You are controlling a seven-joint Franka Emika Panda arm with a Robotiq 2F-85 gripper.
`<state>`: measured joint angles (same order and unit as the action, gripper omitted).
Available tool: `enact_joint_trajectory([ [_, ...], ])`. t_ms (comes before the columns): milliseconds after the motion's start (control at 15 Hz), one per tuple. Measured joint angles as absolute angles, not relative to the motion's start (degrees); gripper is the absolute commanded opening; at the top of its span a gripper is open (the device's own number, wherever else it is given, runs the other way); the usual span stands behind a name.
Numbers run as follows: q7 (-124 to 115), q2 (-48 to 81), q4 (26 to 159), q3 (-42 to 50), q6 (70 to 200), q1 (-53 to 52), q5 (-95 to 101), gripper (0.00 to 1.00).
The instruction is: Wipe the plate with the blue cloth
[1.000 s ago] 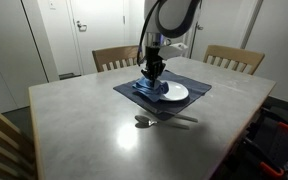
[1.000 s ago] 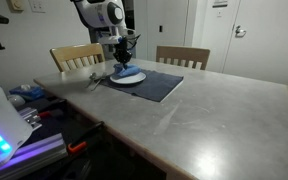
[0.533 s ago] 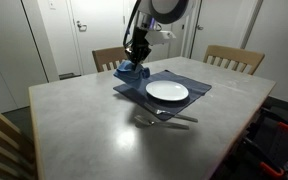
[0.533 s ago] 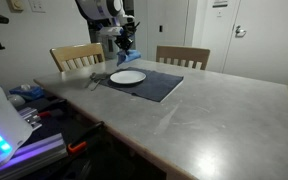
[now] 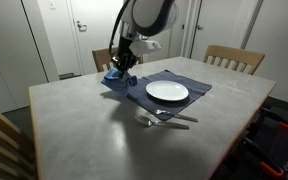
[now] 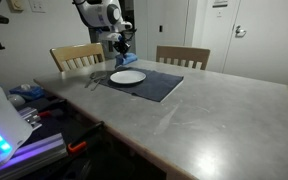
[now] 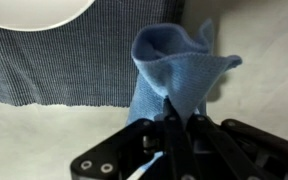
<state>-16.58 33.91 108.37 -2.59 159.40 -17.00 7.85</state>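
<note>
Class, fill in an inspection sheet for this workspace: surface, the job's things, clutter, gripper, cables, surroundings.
Surface: pale table with a dark placemat on it.
Job's things: white plate on the placemat, nothing on it; blue cloth hanging beside the plate, over the placemat's edge.
Clutter: spoon on the table in front of the placemat.
Gripper: gripper shut, its fingers pinching the blue cloth from above.
Cables: a black cable running along the arm down to the wrist.
Surroundings: wooden chairs behind the table, white door beyond.

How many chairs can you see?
3: one chair behind the arm, another chair beside it at the table's far edge, a third chair at the near corner. Others may be hidden.
</note>
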Motion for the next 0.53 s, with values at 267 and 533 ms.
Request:
enact_joint_trajectory([
  [267, -16.57, 37.0, 106.79, -2.04, 159.31, -17.47, 7.72, 0.02],
  [533, -16.57, 39.38, 106.48, -2.03, 159.25, -17.36, 6.88, 0.02],
])
